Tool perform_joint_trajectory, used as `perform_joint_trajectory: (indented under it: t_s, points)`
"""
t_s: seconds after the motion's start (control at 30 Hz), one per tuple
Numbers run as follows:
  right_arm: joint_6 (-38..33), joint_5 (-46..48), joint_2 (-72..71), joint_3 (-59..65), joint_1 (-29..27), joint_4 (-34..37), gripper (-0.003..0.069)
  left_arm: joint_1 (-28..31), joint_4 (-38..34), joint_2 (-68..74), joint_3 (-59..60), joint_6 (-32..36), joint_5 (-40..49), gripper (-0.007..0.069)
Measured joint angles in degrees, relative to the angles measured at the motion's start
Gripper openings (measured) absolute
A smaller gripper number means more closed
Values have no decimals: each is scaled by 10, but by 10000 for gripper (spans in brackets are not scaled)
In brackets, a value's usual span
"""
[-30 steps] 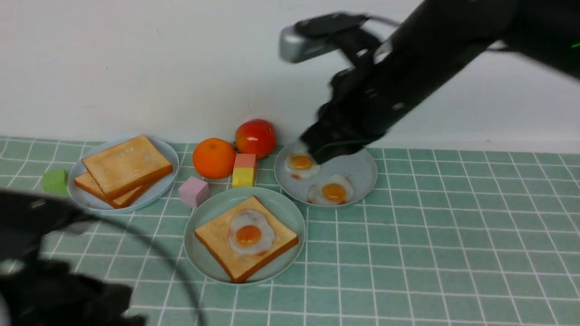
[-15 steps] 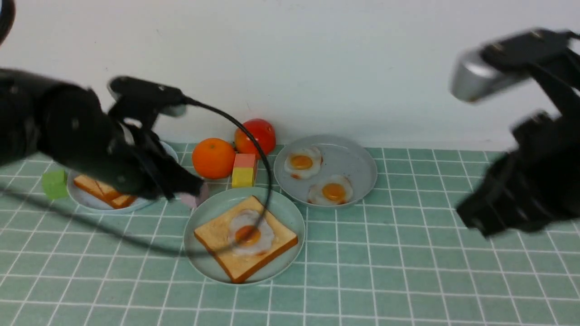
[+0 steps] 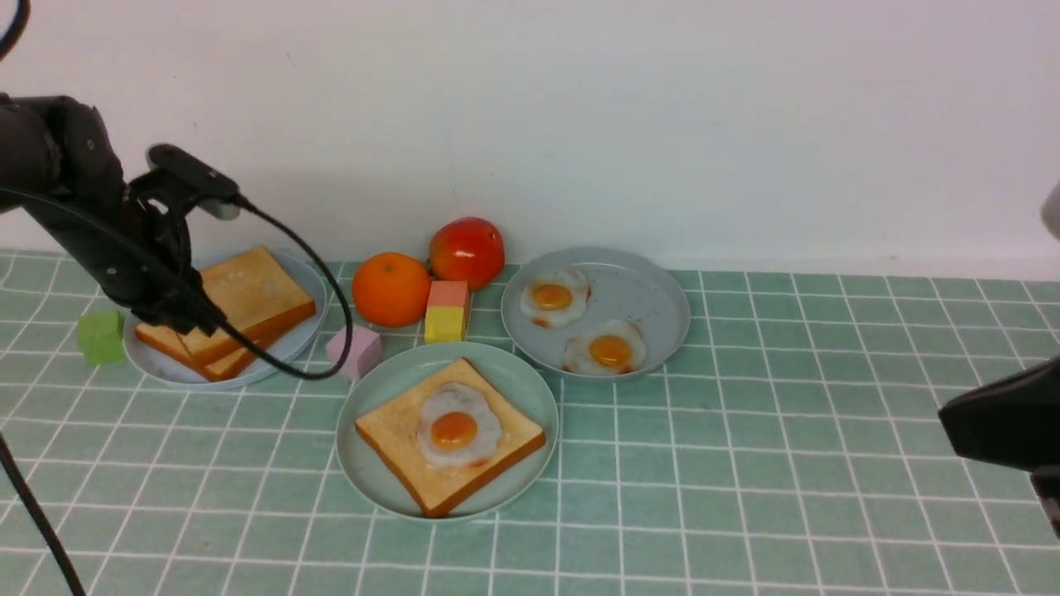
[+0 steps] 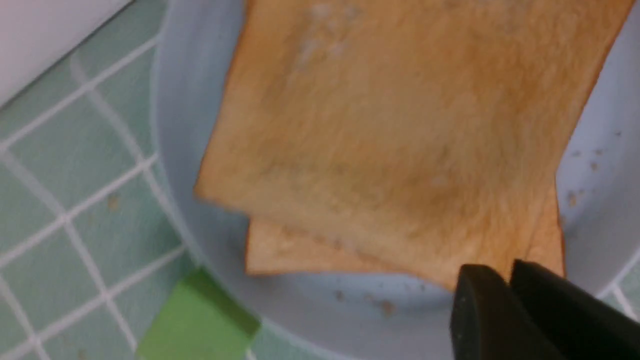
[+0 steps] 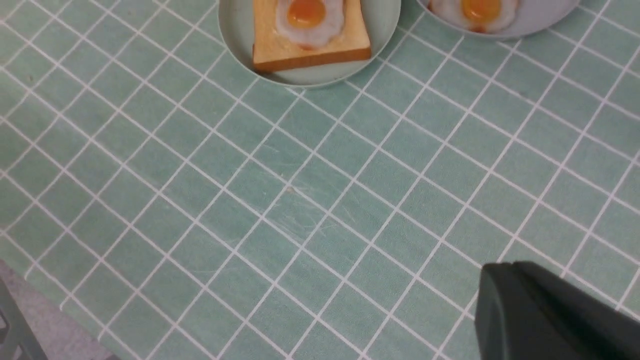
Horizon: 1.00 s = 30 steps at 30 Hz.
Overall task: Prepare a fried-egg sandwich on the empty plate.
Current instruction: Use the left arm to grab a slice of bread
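The pale mint-green plate (image 3: 364, 480) in the middle holds one toast slice (image 3: 397, 430) with a fried egg (image 3: 455, 429) lying on top. Two more toast slices (image 3: 248, 294) are stacked on the light blue plate (image 3: 166, 368) at the left. My left gripper (image 3: 207, 319) hangs just over the near corner of that stack (image 4: 400, 125). Its fingers (image 4: 505, 270) stand a narrow gap apart and hold nothing. My right gripper (image 3: 952, 410) sits high at the far right over bare cloth, shut and empty (image 5: 505, 265).
A greyish-blue plate (image 3: 646, 306) at the back right carries two fried eggs (image 3: 553, 298). An orange (image 3: 391, 288), a red fruit (image 3: 467, 251), a pink-and-yellow block (image 3: 447, 313) and a pink cube (image 3: 354, 349) sit between the plates. A green cube (image 3: 101, 335) lies left of the toast plate. The left arm's cable (image 3: 331, 281) loops over that plate.
My left arm moved down from the near left and came over the toast stack, its fingers parting slightly. My right arm pulled back from the egg plate to the far right.
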Motion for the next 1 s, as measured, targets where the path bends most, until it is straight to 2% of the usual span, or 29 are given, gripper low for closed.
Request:
perform_joint_trajectory:
  t_s: [0.03,0.07,0.1,0.13,0.17,0.2,0.3,0.47,1.0]
  points:
    - [0,0,0,0,0,0,15,0,-2,5,-1,10,-4,146]
    - [0,0,0,0,0,0,15,-1,-1,6,-1,12,-4,146]
    - [0,0,0,0,0,0,18,-2,-4,13,-1,29,-15,232]
    - [0,-1,0,0,0,0,18,-4,-5,14,-1,35,-21,273]
    - [0,-1,0,0,0,0,18,-4,-6,15,-1,36,-23,273]
    - [0,-1,0,0,0,-1,20,-4,-8,15,-1,39,-37,332]
    - [0,-10,0,0,0,-2,22,-5,-9,17,-1,43,-67,400]
    - [0,-25,0,0,0,-2,22,-5,-12,33,-3,45,-80,417]
    - [1,-29,0,0,0,20,32,-7,-30,29,-11,45,-60,395]
